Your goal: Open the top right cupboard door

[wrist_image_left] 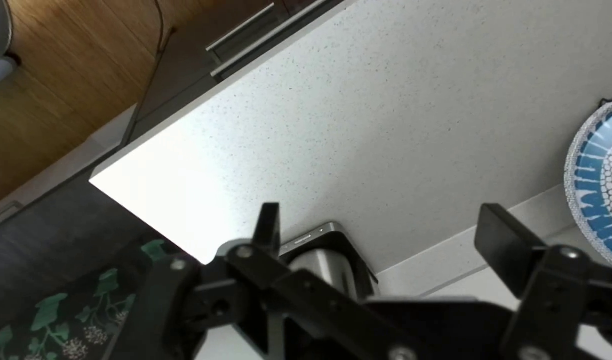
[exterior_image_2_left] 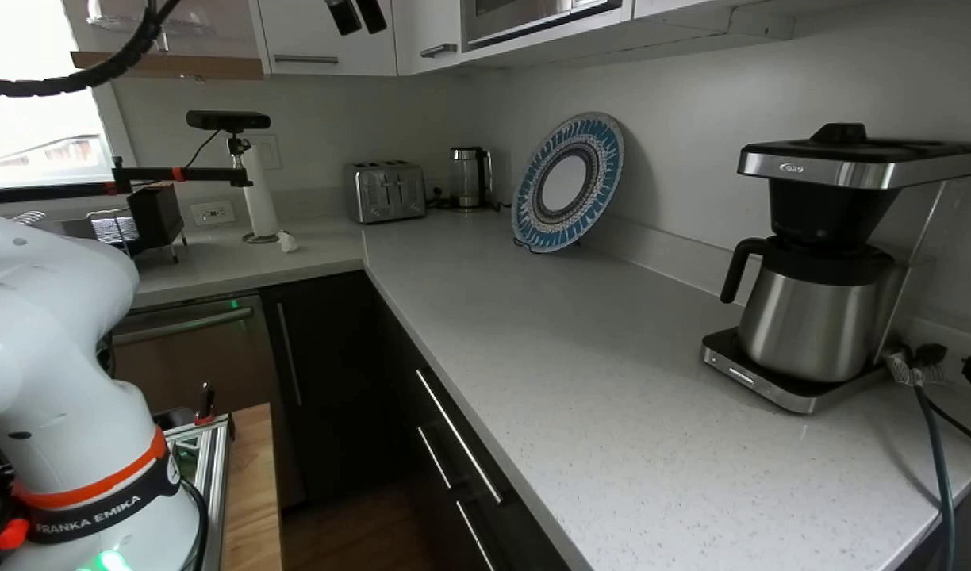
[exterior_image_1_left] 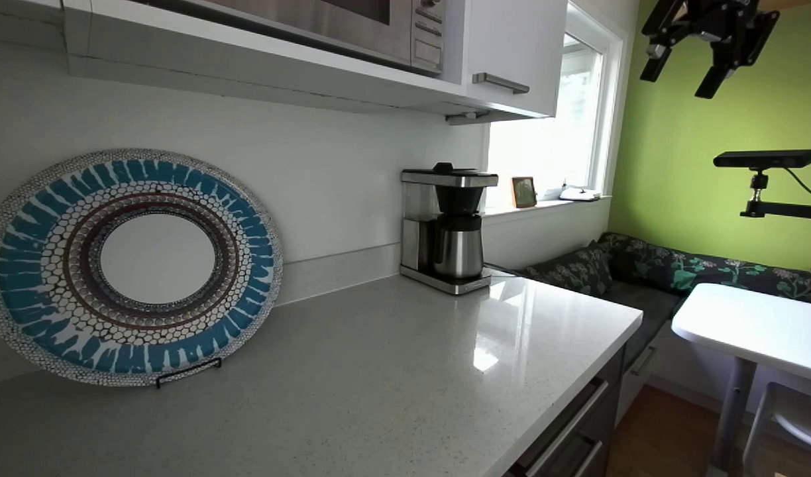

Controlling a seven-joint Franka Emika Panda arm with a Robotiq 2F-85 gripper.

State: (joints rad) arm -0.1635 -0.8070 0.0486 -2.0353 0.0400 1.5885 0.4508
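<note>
The top right cupboard door (exterior_image_1_left: 519,46) is a flat glossy white panel right of the microwave in an exterior view. It looks closed. Its silver bar handle (exterior_image_1_left: 501,83) sits near its lower edge. The door's front does not show in the wrist view. My gripper (exterior_image_1_left: 680,79) hangs to the right of the door in that picture, apart from it, fingers pointing down. Its two fingertips (exterior_image_2_left: 358,19) also show at the top of an exterior view. In the wrist view the gripper (wrist_image_left: 379,215) is wide open with nothing between its fingers.
A coffee maker (exterior_image_1_left: 445,228) stands on the counter (exterior_image_1_left: 379,371) below the cupboards. A microwave (exterior_image_1_left: 352,26) sits left of the door. A decorative plate (exterior_image_1_left: 246,265) leans on the wall. A camera on an arm (exterior_image_1_left: 766,159) stands at right. A white table (exterior_image_1_left: 763,324) is beyond.
</note>
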